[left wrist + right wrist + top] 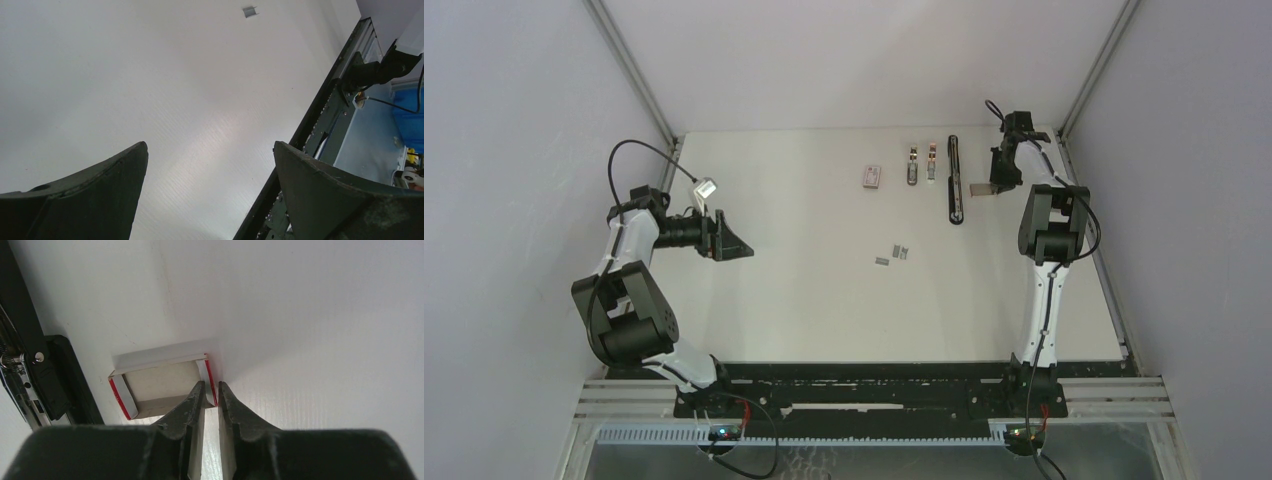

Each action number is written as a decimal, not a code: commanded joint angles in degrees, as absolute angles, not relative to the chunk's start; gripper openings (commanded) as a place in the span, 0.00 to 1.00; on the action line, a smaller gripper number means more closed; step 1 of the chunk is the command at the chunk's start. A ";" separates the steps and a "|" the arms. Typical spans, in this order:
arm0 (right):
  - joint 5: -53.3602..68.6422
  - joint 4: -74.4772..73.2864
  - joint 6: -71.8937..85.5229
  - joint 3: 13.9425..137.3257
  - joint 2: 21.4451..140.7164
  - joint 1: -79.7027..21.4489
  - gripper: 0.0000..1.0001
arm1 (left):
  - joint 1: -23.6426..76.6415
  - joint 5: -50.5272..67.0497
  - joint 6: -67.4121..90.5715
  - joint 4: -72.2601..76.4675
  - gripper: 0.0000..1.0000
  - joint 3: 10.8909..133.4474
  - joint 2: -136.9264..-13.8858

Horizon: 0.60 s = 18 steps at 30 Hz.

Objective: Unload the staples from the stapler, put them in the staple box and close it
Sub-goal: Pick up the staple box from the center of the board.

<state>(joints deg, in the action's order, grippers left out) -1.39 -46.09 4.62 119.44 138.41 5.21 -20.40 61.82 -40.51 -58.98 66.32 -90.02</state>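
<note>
While the left gripper [210, 145] hangs over bare table [804, 300] with fingers spread wide, holding nothing, the right gripper [210, 388] is narrowed onto the right-hand wall of a small open cardboard box [160, 385] (white, red-edged), one finger inside and one outside.
Stapler [954, 180]: long, black, lying flat at the far right, just left of that box.
Staples [896, 253]: a few short grey strips, loose near the table's centre, well apart from the stapler.
Pink-and-white flat box [872, 177]: left of two small metal pieces [912, 165].
</note>
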 commanded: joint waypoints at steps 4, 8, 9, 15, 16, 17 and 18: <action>-0.89 -45.35 3.70 121.97 138.63 5.28 0.09 | -20.81 64.16 -42.22 -59.47 1.00 67.01 -90.19; -1.08 -45.10 3.63 121.83 138.17 5.19 0.04 | -20.76 64.16 -42.42 -59.54 1.00 67.14 -90.23; -1.46 -44.88 3.63 121.70 137.71 5.11 0.04 | -20.78 64.16 -42.38 -59.63 1.00 67.15 -90.18; -3.55 -42.08 3.08 118.60 133.31 4.68 0.01 | -20.79 64.32 -42.51 -59.76 1.00 67.22 -90.44; -3.95 -41.75 3.01 118.00 132.39 4.52 0.00 | -20.79 64.33 -42.55 -59.82 1.00 67.19 -90.46; -4.26 -41.45 2.99 117.50 131.37 4.37 0.00 | -20.74 64.38 -42.70 -59.96 1.00 67.30 -90.52; -4.63 -41.13 3.03 116.96 130.25 4.26 0.00 | -20.76 64.42 -42.82 -60.11 1.00 67.31 -90.54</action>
<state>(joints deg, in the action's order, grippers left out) -2.44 -44.38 3.77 118.28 137.80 4.93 -20.40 61.95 -40.88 -59.29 66.32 -90.54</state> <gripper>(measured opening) 0.003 0.996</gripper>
